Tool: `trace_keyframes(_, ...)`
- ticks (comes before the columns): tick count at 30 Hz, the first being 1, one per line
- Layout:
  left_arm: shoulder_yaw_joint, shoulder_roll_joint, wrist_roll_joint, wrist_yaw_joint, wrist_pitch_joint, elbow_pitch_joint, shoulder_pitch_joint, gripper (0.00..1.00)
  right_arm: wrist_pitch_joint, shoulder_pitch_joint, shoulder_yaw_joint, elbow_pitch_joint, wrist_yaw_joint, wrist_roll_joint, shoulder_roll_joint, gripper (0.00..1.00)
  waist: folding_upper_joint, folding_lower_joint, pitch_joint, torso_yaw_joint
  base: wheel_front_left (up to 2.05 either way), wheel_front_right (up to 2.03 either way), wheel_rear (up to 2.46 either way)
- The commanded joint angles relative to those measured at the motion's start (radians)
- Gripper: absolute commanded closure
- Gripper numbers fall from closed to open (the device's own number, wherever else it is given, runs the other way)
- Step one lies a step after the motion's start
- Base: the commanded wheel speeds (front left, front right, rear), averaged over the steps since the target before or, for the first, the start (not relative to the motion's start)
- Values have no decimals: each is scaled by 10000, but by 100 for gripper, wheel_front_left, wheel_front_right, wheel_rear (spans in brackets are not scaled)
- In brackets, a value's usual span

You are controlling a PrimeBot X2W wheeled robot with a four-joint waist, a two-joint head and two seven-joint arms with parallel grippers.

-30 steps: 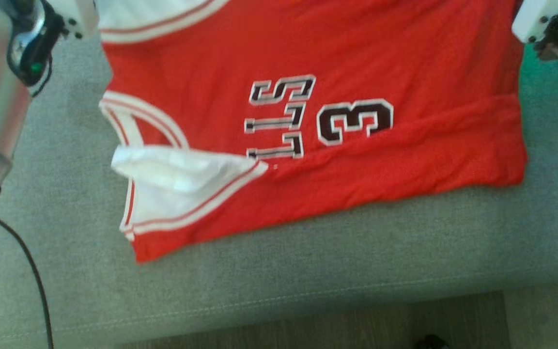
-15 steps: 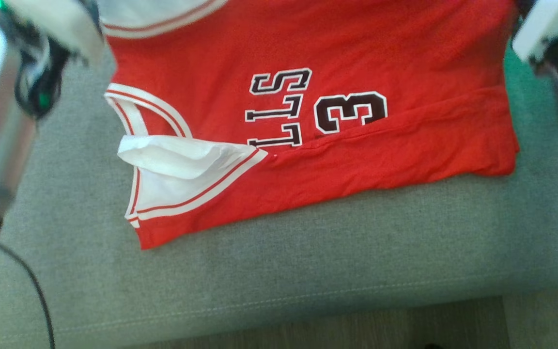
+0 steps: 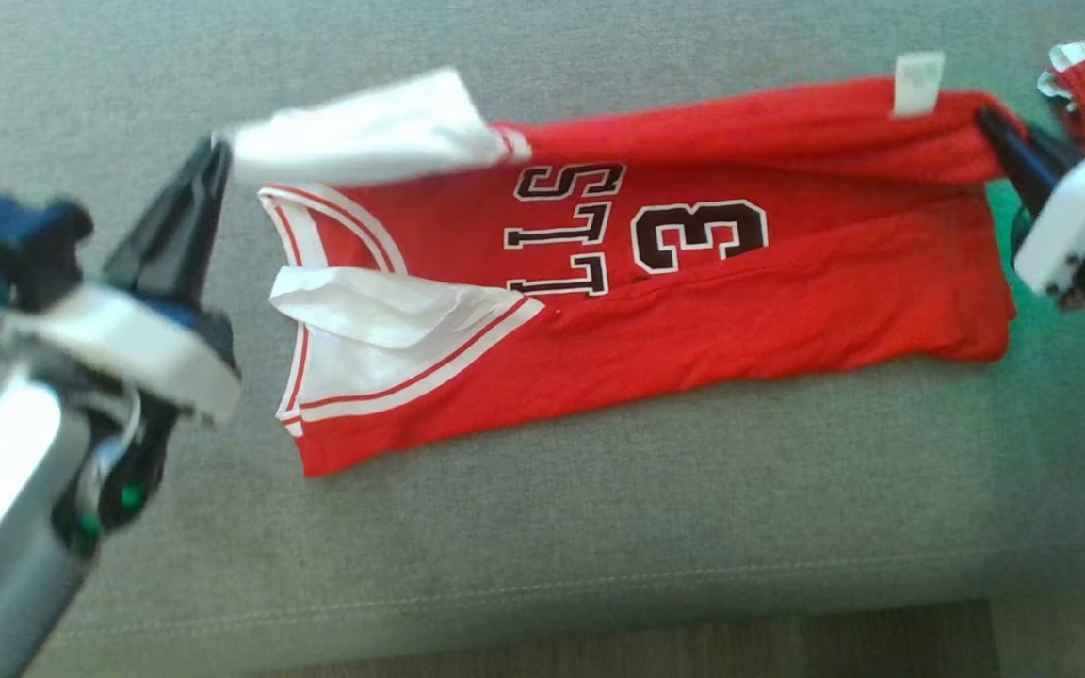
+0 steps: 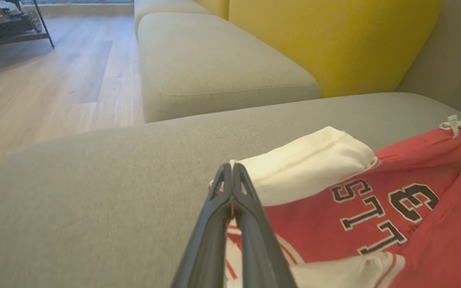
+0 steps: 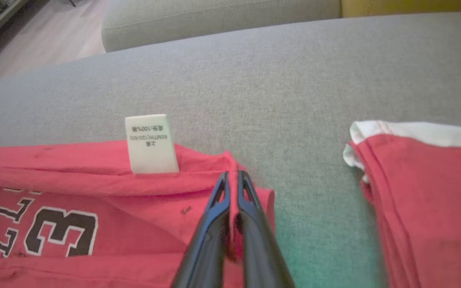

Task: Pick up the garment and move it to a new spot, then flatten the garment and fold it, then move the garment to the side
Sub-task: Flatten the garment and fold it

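While my left gripper [image 3: 213,155] and right gripper [image 3: 990,122] are each clamping a lifted corner of the red sleeveless jersey [image 3: 693,311] lying on the grey fabric sofa cushion [image 3: 599,527], I am judging us mid-fold, needing both corners carried evenly toward the cushion's front edge.

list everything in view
red sleeveless jersey with white trim and black lettering: 1, red, on the seat
white care label: 1, white, on jersey's held edge
second red white-trimmed cloth: 1, red, right of jersey
grey fabric sofa seat: 1, grey, under jersey
yellow back cushion: 1, yellow, behind seat
wooden floor: 1, light brown, beside sofa
left arm's fingers: 2, dark, shut on jersey's white corner
right arm's fingers: 2, dark, shut on jersey's red edge
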Motion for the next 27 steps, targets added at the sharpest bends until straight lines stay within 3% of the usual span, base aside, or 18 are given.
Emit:
trace_keyframes(1, 637, 639, -89, 223, -12, -562, -96, 100, 53, 257, -95, -528, -4, 62, -248, 100, 0, 1, -4, 41, 0, 0, 0)
trace_keyframes(5, 748, 921, -375, 791, 14, -1584, 975, 100, 365, 1210, -521, -1287, -4, 27, -203, 100, 0, 1, 18, 127, 0, 0, 0)
trace_keyframes(10, 624, 910, -697, 1095, 79, -2059, 1849, 100, 763, 2054, -970, -2063, -4, -150, 103, 100, 0, 1, 96, 98, 0, 0, 0)
trace_keyframes(11, 570, 848, -755, 1126, 95, -2043, 1966, 100, 799, 2145, -1053, -2159, -4, -179, 217, 91, 0, 1, 107, 82, 0, 0, 0)
trace_keyframes(12, 514, 759, -804, 1152, 95, -2012, 2055, 100, 834, 2223, -1143, -2222, -4, -210, 341, 43, 0, 1, 110, 69, 0, 0, 0)
trace_keyframes(13, 452, 656, -824, 1177, 78, -1961, 2118, 93, 860, 2298, -1217, -2282, -4, -249, 457, 0, 0, 1, 103, 60, 0, 0, 0)
trace_keyframes(14, 373, 543, -837, 1209, 79, -1890, 2175, 55, 846, 2372, -1344, -2348, -4, -265, 592, 0, 0, 1, 83, 55, 0, 0, 0)
trace_keyframes(15, 302, 427, -817, 1262, 60, -1808, 2212, 0, 807, 2460, -1508, -2425, -4, -270, 731, 0, 0, 1, 47, 55, 0, 0, 0)
trace_keyframes(22, 78, -300, -415, 1968, -470, -1306, 2583, 0, 668, 3673, -2634, -3366, -4, -100, 1606, 0, 0, 1, -391, 72, 0, 0, 0)
trace_keyframes(27, 212, -980, 356, 2858, -952, -999, 3127, 0, 504, 4699, -3457, -4177, -4, 7, 2633, 0, 0, 1, -930, 34, 0, 0, 0)
